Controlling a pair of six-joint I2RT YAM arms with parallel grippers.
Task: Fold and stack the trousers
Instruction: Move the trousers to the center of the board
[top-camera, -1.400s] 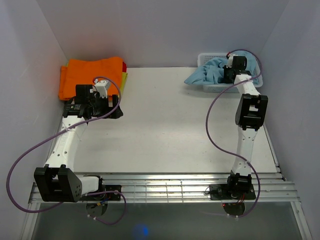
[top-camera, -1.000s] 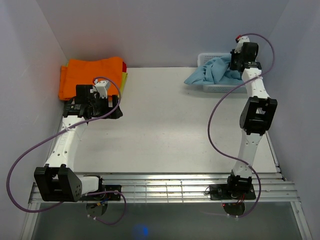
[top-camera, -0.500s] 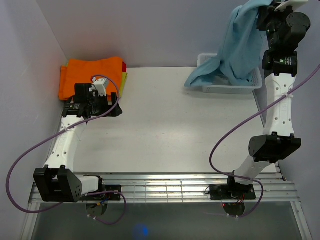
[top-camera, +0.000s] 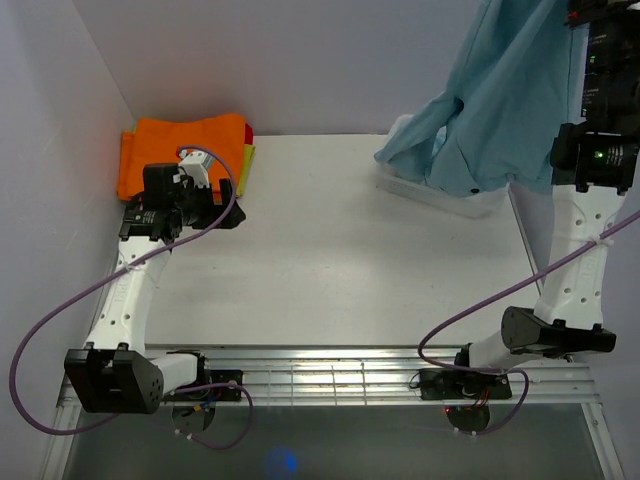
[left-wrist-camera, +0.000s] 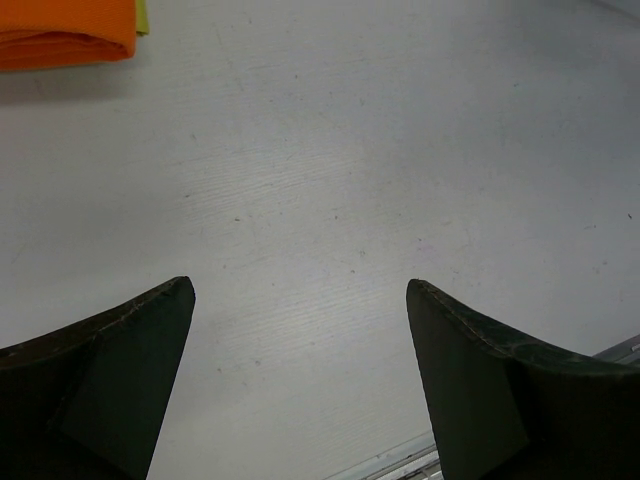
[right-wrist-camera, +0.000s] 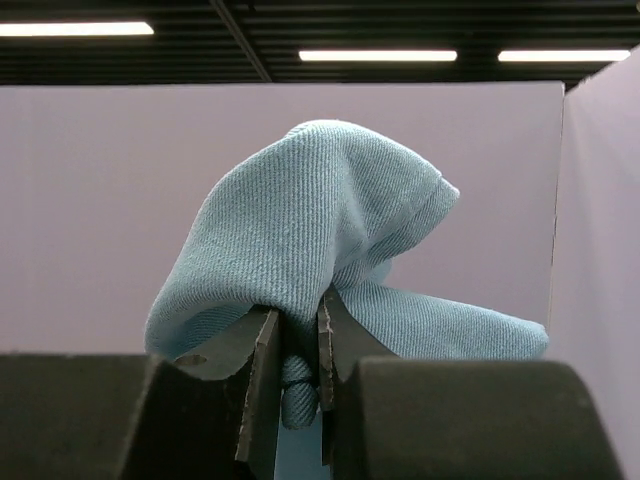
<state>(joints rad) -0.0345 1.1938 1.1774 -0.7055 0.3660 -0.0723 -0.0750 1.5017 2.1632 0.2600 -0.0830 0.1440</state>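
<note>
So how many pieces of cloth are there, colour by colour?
Light blue trousers: 1
Orange garment: 1
Yellow cloth, edge only showing: 1
Red cloth, edge only showing: 1
Total: 4

The white table (top-camera: 330, 240) carries an orange folded garment (top-camera: 180, 150) far left, a white basket (top-camera: 430, 198) far right.

The left gripper (left-wrist-camera: 298, 290) hangs over the white table (left-wrist-camera: 330, 150), its two dark fingers (left-wrist-camera: 100, 360) spread wide apart. An orange folded cloth (left-wrist-camera: 65, 30) lies at the far left, with a yellow edge (left-wrist-camera: 142, 14) just beside it.
</note>
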